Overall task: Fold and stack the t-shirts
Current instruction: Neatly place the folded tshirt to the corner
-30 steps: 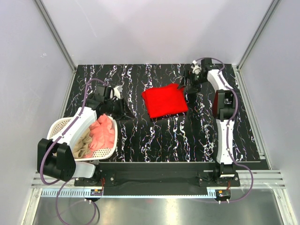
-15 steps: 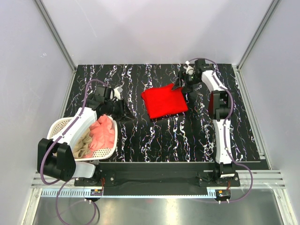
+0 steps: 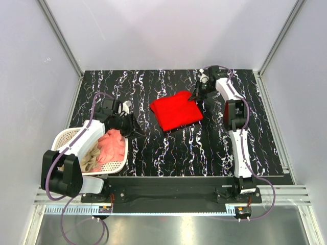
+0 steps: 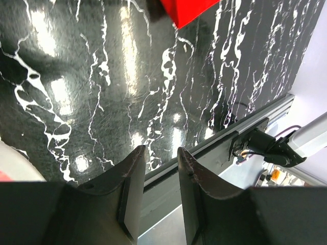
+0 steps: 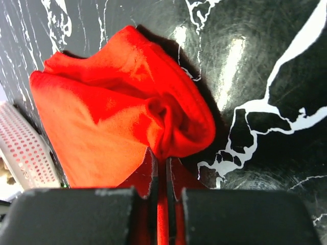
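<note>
The table (image 3: 153,148) was glossy black with white veining (lamp glare showed on it). The red shirt (image 3: 176,111) was soft matt cloth, creased at its far right corner. The basket (image 3: 111,166) at near left was white perforated plastic, holding a matt pink shirt (image 3: 113,145).

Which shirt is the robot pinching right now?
The bright red t-shirt, lying out on the table: the right gripper is shut on its corner. The salmon-pink t-shirt and the beige t-shirt sit in the white laundry basket.
</note>
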`<control>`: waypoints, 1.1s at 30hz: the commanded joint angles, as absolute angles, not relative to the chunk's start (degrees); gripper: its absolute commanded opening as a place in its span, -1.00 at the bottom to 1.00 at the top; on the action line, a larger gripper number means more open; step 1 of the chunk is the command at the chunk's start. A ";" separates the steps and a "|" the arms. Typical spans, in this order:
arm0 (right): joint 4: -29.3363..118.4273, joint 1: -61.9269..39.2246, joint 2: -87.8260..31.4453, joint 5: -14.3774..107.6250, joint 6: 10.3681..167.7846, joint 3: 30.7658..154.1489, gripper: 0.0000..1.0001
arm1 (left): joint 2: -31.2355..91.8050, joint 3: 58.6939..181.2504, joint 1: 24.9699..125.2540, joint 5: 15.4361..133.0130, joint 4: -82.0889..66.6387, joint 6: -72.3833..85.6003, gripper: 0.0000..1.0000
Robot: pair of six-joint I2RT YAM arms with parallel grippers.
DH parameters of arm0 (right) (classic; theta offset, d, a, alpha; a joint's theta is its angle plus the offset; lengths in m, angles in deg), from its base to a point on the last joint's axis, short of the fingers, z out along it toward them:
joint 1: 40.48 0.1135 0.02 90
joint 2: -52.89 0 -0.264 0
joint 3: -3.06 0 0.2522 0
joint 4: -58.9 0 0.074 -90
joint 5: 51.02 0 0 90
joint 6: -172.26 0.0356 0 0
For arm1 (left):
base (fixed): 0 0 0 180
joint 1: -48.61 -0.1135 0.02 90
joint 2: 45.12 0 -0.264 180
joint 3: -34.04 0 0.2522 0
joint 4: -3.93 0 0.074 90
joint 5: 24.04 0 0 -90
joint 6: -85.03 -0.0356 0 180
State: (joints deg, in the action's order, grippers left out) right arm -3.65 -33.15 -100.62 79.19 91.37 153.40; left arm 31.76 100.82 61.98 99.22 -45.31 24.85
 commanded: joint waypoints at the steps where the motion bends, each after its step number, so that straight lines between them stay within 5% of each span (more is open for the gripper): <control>1: -4.00 -32.31 -100.13 71.34 92.98 154.81 -1.00 | 29.76 99.75 61.71 101.65 -43.40 24.56 -0.28; 15: -3.29 -34.15 -88.79 33.20 73.43 154.20 -1.00 | 29.15 99.92 61.18 97.08 -50.17 19.99 -0.28; 33: 5.40 -51.64 -95.29 37.65 61.60 166.24 -1.00 | 34.33 101.85 61.18 94.35 -54.13 21.83 -0.29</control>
State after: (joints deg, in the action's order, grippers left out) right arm 0.37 -50.76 -94.55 36.15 61.99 163.54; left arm 32.90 99.51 61.48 95.09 -54.38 20.85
